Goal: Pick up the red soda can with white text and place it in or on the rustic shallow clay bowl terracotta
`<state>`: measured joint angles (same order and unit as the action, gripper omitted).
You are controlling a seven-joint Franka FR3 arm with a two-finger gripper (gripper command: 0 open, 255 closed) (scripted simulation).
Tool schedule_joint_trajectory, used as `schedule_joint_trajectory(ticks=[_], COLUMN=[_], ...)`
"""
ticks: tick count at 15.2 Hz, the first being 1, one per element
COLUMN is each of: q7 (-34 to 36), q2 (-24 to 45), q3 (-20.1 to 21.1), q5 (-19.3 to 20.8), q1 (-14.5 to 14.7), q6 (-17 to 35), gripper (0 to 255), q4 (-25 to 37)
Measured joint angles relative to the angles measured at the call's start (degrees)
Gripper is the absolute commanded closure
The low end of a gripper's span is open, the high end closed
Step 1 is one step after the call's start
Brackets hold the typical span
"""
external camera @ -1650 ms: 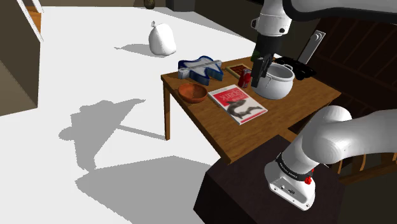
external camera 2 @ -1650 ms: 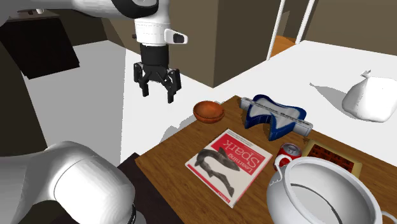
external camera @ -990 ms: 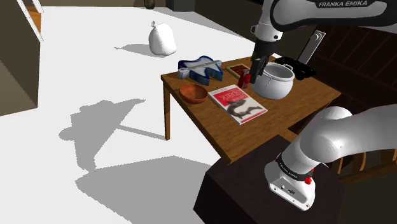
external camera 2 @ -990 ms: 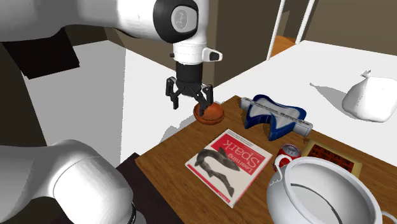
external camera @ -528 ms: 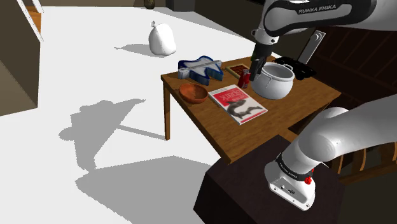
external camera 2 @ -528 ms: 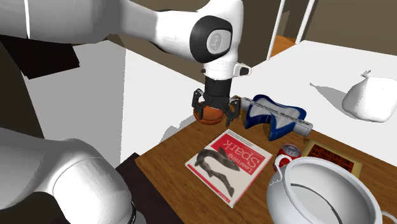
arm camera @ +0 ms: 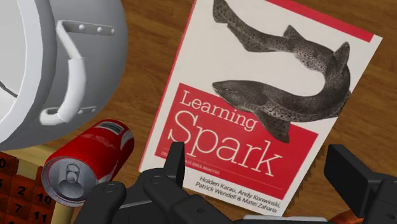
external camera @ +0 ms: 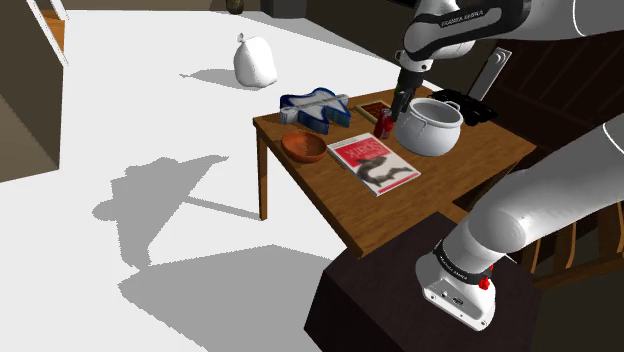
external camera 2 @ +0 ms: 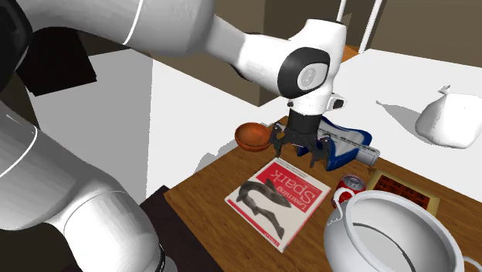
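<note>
- Hovering above the red-and-white "Learning Spark" book, black two-finger gripper spread wide and empty, ready to descend.
- Not yet over the red soda can with white lettering: upright just beside the grey metal pot, lower right in the second exterior view.
- Well apart from the can, mid-frame there: shallow reddish-brown clay bowl, open for the drop.
</note>
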<state>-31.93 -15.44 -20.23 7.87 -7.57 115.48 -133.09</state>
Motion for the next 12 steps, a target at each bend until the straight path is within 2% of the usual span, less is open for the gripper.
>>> schedule_joint_trajectory(ticks=[6,12], q7=[-8.36,-17.47], q2=[12.26,25.80], q3=[-4.58,-6.57], q5=[-4.90,-12.96], q1=[-1.18,-4.34], q6=[5.54,7.99], gripper=[0,0], q4=[7.52,18.20])
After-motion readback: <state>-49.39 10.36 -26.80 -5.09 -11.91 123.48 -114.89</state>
